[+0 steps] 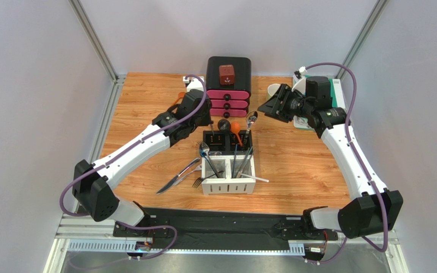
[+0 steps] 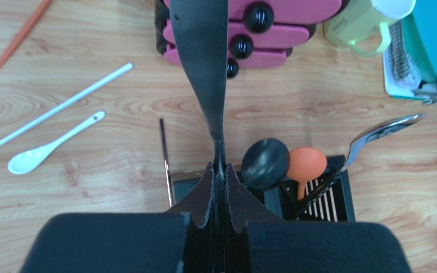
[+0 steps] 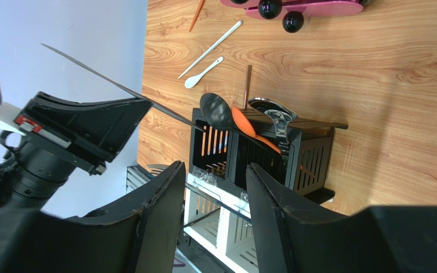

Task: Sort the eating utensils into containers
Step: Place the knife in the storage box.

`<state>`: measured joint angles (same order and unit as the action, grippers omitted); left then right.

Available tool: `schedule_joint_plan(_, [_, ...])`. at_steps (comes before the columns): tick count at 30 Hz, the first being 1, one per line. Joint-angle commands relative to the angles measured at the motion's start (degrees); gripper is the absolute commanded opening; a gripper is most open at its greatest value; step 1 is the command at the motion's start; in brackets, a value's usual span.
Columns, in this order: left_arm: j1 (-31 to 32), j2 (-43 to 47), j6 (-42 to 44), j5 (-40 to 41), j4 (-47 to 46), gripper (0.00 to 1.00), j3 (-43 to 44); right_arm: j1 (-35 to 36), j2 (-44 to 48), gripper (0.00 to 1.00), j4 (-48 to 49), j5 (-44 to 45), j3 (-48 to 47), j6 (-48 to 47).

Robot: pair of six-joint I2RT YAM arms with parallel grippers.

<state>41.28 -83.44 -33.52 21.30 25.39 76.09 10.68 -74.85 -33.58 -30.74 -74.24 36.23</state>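
A square four-compartment caddy stood between both grippers. The left gripper pinched a flat black utensil over the left black compartment. The right gripper hung partly open and empty. The black compartments held a black spoon, orange spoon and silver spoon; the white ones held more cutlery.

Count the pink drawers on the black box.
3, stacked on the front of the black box behind the caddy: top drawer, middle drawer, bottom drawer. No others seem hidden.
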Motion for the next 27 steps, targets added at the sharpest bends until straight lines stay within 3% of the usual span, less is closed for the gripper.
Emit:
schedule_joint_plan(1, [2.0, -1.8, -2.2, -0.1, -1.7, 0.0, -2.1, -0.3, 2.3, 0.49, 1.4, -0.6, 0.6, 0.2])
schedule_joint_plan(27, [5.5, -6.7, -5.9, -2.4, 0.5, 0.0, -5.7, -0.3, 1.5, 0.49, 2.5, -1.2, 0.7, 0.9])
